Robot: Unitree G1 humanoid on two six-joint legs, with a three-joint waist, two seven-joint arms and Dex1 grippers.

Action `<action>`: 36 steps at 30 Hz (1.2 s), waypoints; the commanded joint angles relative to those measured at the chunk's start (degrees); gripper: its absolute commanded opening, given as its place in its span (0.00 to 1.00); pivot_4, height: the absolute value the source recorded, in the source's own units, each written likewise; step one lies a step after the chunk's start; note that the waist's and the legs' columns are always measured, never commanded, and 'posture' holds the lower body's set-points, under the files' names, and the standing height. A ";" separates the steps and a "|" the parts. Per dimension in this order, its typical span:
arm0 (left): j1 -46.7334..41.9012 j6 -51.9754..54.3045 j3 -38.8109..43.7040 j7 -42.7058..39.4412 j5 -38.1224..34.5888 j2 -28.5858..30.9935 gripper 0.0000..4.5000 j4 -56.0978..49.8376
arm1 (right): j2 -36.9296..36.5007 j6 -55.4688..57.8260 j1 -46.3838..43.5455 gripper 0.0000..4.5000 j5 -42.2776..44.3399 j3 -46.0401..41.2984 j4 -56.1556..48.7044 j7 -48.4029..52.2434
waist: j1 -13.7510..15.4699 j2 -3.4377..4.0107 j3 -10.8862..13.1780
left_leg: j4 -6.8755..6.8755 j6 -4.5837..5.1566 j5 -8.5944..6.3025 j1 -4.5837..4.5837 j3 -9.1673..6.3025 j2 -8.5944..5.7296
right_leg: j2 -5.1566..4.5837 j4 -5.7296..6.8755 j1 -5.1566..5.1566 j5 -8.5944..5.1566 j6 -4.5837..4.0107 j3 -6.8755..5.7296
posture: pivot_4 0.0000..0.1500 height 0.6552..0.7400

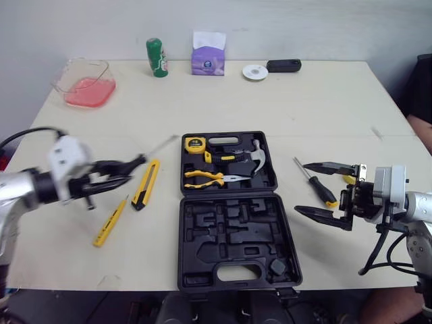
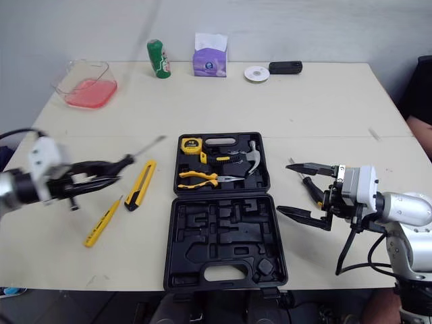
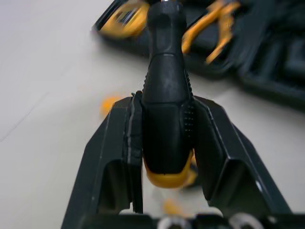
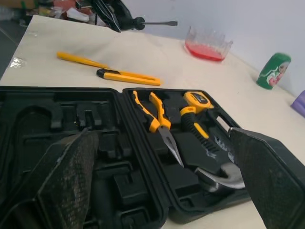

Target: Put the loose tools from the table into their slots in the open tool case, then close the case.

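Left hand: the left gripper is clamped on the black handle of a screwdriver, held above the table just left of the case.
Long axis: the shaft points away and to the right, its tip near the case's far left corner.
Case: the tool case lies open flat to the right of that hand, and the right arm is the nearer one.
Far half: tape measure, pliers and hammer are seated.
Near half: the moulded recesses look empty.
Right hand: the right gripper has its fingers wide apart beside a second screwdriver, which lies on the table right of the case.
Loose on the table: a utility knife and a slim yellow tool, left of the case.
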 commanded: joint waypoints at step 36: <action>-29.04 35.55 -44.57 4.51 18.99 -6.61 0.23 -11.15 | 1.56 -9.36 10.02 1.00 -1.27 -3.83 3.21 1.84 | 0.88 0.00 0.00 | 0.77 0.11 0.03 -0.22 -0.06 0.31 | 0.64 0.07 0.04 0.05 0.07 0.32 | 1.00 1.00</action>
